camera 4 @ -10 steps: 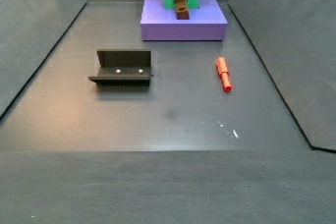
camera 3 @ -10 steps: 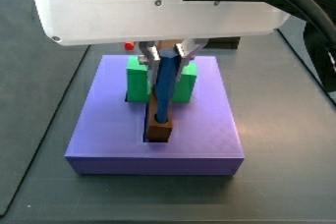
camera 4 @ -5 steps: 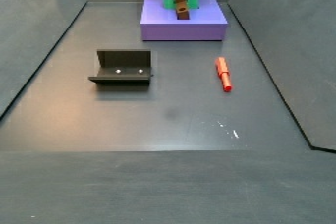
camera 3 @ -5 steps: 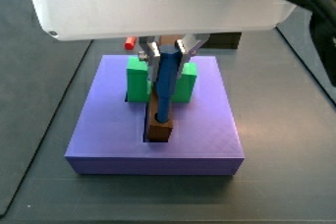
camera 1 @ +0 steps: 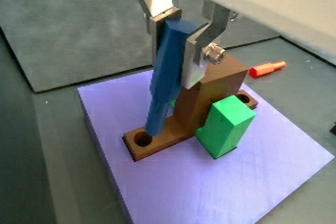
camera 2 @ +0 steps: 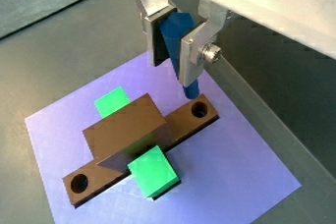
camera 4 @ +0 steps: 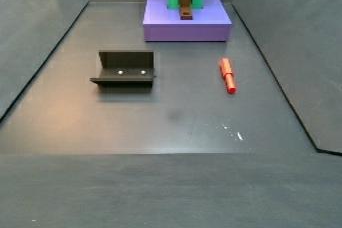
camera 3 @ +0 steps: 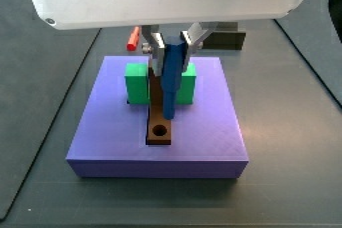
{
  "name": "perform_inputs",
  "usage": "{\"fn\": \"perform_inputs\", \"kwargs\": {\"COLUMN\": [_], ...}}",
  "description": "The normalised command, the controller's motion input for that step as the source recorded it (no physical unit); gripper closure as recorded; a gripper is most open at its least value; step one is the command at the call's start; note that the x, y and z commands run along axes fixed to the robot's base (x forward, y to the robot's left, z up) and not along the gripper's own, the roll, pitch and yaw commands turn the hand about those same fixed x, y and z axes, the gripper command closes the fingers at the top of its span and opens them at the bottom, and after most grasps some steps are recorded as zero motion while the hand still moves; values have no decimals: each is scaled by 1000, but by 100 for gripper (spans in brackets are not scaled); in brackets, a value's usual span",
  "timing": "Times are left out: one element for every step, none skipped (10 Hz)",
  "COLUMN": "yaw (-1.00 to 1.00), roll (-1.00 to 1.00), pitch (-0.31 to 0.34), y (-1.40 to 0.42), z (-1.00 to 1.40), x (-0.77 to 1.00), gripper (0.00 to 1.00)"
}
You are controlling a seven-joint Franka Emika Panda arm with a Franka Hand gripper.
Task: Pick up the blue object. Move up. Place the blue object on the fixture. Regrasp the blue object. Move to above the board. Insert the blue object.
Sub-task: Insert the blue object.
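- The hand [camera 1: 182,33] stands above the board [camera 1: 276,159], in the upper middle of both wrist views, and its two silver fingers [camera 1: 199,46] pinch the top part of the blue object [camera 1: 165,76].
- The blue object hangs nearly upright, a little tilted. In a wrist view its lower end is at the round hole at the end of the brown bar [camera 1: 197,105], but I cannot tell if the tip is already inside the hole or only on its edge.
- In a side view the blue object [camera 3: 174,72] is in the middle of the frame, over the brown bar [camera 3: 163,122], and the hole [camera 3: 162,132] nearer the camera is empty.
- Risk: if the tilt is not corrected, the tip may catch on the rim of the hole, and pushing down could then jam the peg or make it slide between the pads.
- Risk: a sideways push could press the peg against the green block [camera 1: 226,126], which stands just beside the bar.
- Risk: if the hand lets go too early, the thin peg may lean or fall over on the board.
- The fixture [camera 4: 124,69] and the red peg [camera 4: 227,74] lie well apart from the board [camera 4: 187,27] on the grey surface [camera 4: 174,122], so I judge they are no danger here.
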Motion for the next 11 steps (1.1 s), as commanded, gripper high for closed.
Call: {"fn": "perform_inputs", "kwargs": {"yaw": [37, 54, 91, 246, 269, 337, 283, 157, 49, 46, 0], "roll": [114, 170, 233, 321, 371, 486, 414, 383, 484, 500, 500], "pitch": [-34, -29, 0, -10, 0, 0, 0, 14, 39, 46, 63], "y": [-89, -83, 0, 0, -51, -269, -271, -303, -157, -34, 0], "z": [-197, -214, -49, -151, -43, 0, 0, 0, 0, -14, -54], "x": [0, 0, 6, 0, 0, 0, 14, 54, 160, 186, 177], "gripper": [100, 100, 100, 100, 100, 100, 100, 100, 100, 100, 100]}}
